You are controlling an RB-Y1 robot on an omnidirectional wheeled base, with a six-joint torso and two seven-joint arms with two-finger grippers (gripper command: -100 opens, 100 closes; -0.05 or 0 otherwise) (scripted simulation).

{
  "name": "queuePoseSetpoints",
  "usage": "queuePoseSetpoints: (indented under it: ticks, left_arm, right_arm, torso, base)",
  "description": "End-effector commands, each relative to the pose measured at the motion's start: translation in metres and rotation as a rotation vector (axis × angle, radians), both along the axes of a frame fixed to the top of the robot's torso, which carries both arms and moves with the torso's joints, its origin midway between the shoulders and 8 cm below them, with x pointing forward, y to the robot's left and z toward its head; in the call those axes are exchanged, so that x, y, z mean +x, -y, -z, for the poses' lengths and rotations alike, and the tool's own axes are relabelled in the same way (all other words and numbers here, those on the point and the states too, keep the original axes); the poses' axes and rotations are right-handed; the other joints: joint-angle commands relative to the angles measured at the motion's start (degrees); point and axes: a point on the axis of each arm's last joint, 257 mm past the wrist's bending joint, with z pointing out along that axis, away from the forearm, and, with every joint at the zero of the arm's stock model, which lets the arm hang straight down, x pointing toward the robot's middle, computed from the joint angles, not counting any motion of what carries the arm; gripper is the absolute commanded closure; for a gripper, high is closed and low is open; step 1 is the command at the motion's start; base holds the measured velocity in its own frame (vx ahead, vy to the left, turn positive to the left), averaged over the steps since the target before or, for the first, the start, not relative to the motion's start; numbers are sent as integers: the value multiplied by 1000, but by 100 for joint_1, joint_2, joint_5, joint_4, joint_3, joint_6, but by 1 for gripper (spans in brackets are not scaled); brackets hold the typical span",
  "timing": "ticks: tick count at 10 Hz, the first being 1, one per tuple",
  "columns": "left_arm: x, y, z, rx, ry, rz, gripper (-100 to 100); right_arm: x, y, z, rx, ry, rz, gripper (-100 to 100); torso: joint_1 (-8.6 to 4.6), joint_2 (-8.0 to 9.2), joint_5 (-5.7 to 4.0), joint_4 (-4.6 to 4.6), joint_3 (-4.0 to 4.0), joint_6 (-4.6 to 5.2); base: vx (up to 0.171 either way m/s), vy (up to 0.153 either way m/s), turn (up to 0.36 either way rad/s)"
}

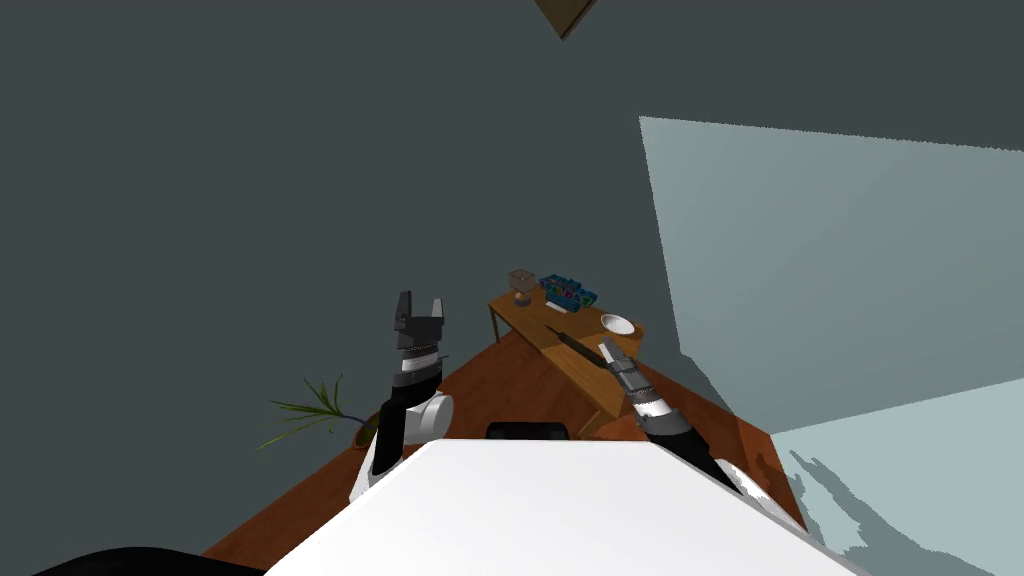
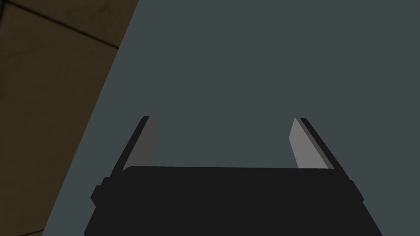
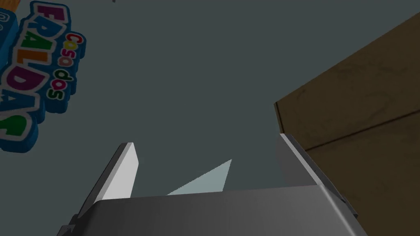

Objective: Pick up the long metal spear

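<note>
A thin dark spear (image 1: 568, 339) lies along the wooden table (image 1: 520, 315), ahead of me and slightly to the right. My right gripper (image 1: 606, 351) hovers at the spear's near end; whether it touches the spear I cannot tell. In the right wrist view the right gripper (image 3: 209, 166) is open, with nothing between its fingers (image 3: 123, 172). My left gripper (image 1: 420, 306) is raised to the left of the table. The left wrist view shows the left gripper (image 2: 223, 141) open and empty.
On the table stand a small grey cup-like object (image 1: 521, 285), a blue sign with colourful lettering (image 1: 568, 290) and a white bowl (image 1: 617, 323). A potted plant (image 1: 320, 410) stands on the wooden floor to the left. Dark grey walls close in behind.
</note>
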Motion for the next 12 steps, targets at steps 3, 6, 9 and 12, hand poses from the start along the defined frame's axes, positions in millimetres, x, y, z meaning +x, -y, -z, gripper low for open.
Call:
queuePoseSetpoints:
  ticks: [3, 6, 9, 12]
  left_arm:
    - [0, 0, 0, 0, 0, 0, 0]
    - [0, 0, 0, 0, 0, 0, 0]
    - [0, 0, 0, 0, 0, 0, 0]
    - [0, 0, 0, 0, 0, 0, 0]
  right_arm:
    - [-15, 2, 63, -113, -155, -40, -100]
    - [-42, 11, 125, -205, -307, -66, -100]
    - [-65, 26, 165, -281, -412, -88, -100]
    - [-107, 42, 215, -384, -555, -129, -100]
  torso:
    - [2, -5, 0, -2, -3, 1]
    - [0, -8, 0, -2, -5, -2]
    - [8, -13, 2, -3, -7, -2]
    - [-2, -7, 0, -2, -4, 3]
  base:
    - [53, 75, 229]
    - [78, 66, 285]
    - [69, 62, 219]
    - [71, 48, 246]
